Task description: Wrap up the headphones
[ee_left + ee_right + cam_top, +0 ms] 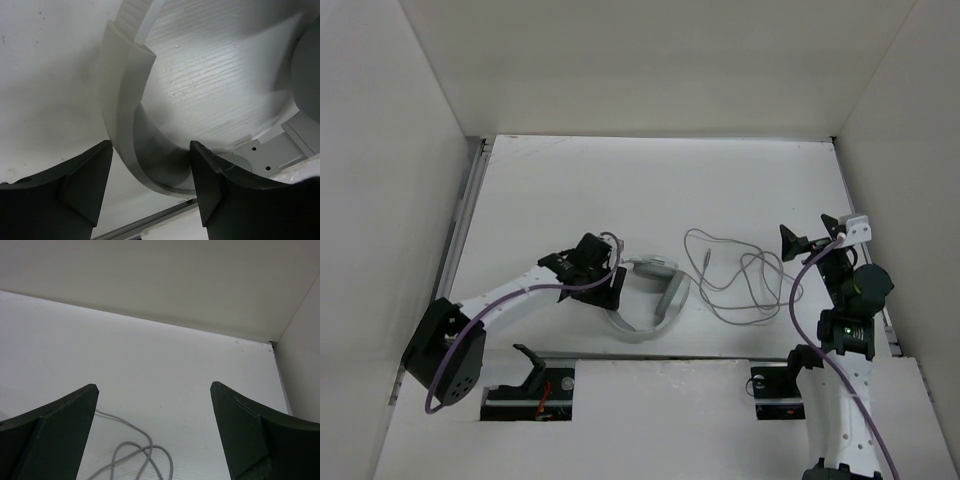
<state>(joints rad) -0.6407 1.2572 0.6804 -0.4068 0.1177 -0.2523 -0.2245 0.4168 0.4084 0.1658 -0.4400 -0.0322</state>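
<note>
A white table (570, 190) fills the floor of a plain white booth, with white walls (380, 150) closing it in on the left, the right and the far side. The right wrist view shows the table meeting the back wall in a far right corner.

The headphones (665, 300) lie flat near the middle of the table, close to its near edge. The headband (672, 305) forms a curve whose bulge faces the near right and whose open side faces the far left. Its long axis runs slantwise from near left to far right. One grey ear cup (655, 268) sits at the far end of the curve. The thin grey cable (745, 290) sprawls in loose loops to the right of the headphones, unwound on the table.

The left gripper (610, 272) is low at the left side of the headphones. In its wrist view the two fingers stand on either side of the headband; whether they are pressing on it cannot be told. The right gripper (809, 232) hangs beyond the cable's right end with its jaws spread wide and nothing between them.
</note>
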